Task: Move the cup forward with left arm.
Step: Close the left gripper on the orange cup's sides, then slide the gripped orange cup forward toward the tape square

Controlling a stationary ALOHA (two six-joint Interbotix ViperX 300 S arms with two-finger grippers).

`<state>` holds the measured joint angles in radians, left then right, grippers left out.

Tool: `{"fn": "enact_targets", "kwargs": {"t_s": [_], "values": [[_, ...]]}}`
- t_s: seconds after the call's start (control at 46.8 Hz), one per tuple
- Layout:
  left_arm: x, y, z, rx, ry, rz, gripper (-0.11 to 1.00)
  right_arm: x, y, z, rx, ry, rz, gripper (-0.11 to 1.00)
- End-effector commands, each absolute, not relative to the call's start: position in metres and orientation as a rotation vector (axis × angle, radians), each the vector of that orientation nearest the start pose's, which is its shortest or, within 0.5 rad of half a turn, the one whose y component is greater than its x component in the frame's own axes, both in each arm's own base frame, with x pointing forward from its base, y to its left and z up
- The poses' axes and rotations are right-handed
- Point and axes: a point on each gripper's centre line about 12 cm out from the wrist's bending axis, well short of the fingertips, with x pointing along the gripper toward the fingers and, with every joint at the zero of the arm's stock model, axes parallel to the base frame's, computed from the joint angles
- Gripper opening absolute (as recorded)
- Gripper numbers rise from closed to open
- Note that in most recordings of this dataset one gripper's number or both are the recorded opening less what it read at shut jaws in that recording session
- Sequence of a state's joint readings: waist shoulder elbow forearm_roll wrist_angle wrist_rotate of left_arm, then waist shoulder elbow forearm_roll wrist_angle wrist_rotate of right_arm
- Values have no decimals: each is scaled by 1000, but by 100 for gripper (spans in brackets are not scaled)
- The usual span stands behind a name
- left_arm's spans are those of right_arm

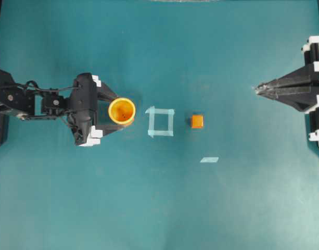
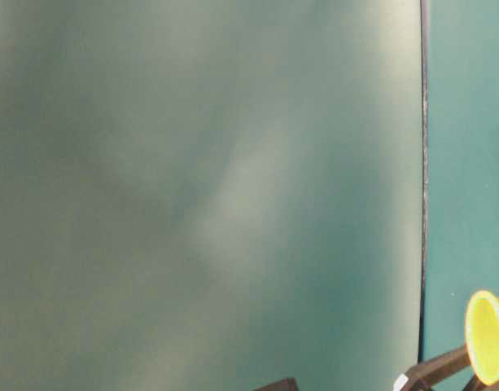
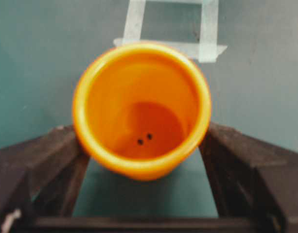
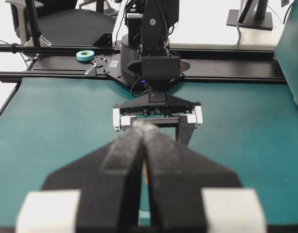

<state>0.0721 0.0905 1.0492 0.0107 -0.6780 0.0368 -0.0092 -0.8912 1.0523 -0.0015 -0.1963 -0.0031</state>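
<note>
Left gripper [image 1: 113,112] is bracketing the cup [image 1: 122,111] just short of the tape square [image 1: 161,121].

The jaws are sitting wide, fingers [image 3: 56,155] flanking the cup's sides; whether they are actually pressing it, I cannot tell. The cup is standing on the near side of the tape square, with the orange cube [image 1: 197,121] beyond it. A loose or off-centre grip could be tipping the cup when pushed. The right gripper [image 1: 259,89] is resting closed and empty, far beyond the square. No writing is readable.
</note>
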Motion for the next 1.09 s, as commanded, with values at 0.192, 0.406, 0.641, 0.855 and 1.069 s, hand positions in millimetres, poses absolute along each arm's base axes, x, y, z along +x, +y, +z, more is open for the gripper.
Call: {"fn": "enact_targets", "kwargs": {"t_s": [0.192, 0.406, 0.641, 0.855, 1.069], "values": [[334, 16, 101, 36, 409, 31, 78, 220, -2, 333, -5, -77, -10, 0], [331, 16, 100, 36, 413, 32, 73, 220, -2, 334, -7, -80, -10, 0], [335, 16, 109, 36, 384, 33, 64, 220, -2, 333, -5, -77, -10, 0], [334, 15, 113, 37, 370, 31, 64, 220, -2, 333, -5, -75, -10, 0], [335, 4, 114, 44, 354, -3, 64, 220, -2, 333, -5, -75, -10, 0]]}}
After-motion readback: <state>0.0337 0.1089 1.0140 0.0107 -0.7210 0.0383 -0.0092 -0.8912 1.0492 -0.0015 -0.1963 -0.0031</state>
